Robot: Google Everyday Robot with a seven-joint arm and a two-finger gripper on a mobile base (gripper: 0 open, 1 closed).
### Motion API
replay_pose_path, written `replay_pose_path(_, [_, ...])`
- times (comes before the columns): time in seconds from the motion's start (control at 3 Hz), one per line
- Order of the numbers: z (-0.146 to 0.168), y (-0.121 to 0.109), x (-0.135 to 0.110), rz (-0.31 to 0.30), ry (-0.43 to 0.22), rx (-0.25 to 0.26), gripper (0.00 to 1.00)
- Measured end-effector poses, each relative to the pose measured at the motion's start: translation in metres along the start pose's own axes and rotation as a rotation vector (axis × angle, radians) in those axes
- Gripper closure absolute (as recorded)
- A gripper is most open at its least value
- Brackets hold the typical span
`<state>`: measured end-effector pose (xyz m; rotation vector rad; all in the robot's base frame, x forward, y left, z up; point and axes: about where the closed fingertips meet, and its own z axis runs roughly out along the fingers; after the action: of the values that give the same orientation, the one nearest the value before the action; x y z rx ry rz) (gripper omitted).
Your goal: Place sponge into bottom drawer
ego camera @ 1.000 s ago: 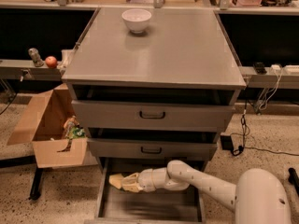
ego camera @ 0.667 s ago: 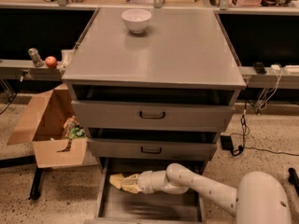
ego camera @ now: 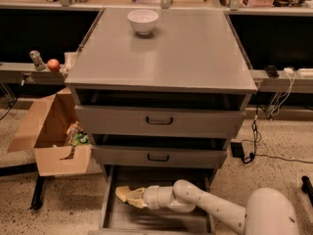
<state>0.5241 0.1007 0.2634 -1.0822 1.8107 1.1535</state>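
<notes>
The bottom drawer (ego camera: 146,220) is pulled out at the foot of the grey cabinet, with its flat grey floor showing. My gripper (ego camera: 133,198) reaches in from the right, low over the drawer's left half. It is shut on the pale yellow sponge (ego camera: 122,193), which sticks out to the left of the fingertips, just above the drawer floor and near the left wall. The arm (ego camera: 205,207) crosses the right part of the drawer.
The two upper drawers (ego camera: 160,121) overhang the back of the bottom one. A white bowl (ego camera: 143,21) stands on the cabinet top. An open cardboard box (ego camera: 54,146) sits on the floor at the left. Cables and a power brick (ego camera: 238,149) lie at the right.
The gripper and sponge have dropped slightly lower over the drawer floor. The arm has come down a little.
</notes>
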Motion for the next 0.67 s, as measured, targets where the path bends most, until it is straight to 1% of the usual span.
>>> replay_pose_path(0.33, [0.019, -0.009, 0.045, 0.046, 0.000, 0.067, 1.00])
replay_pose_path(0.67, [0.027, -0.022, 0.076, 0.087, -0.021, 0.124, 0.74])
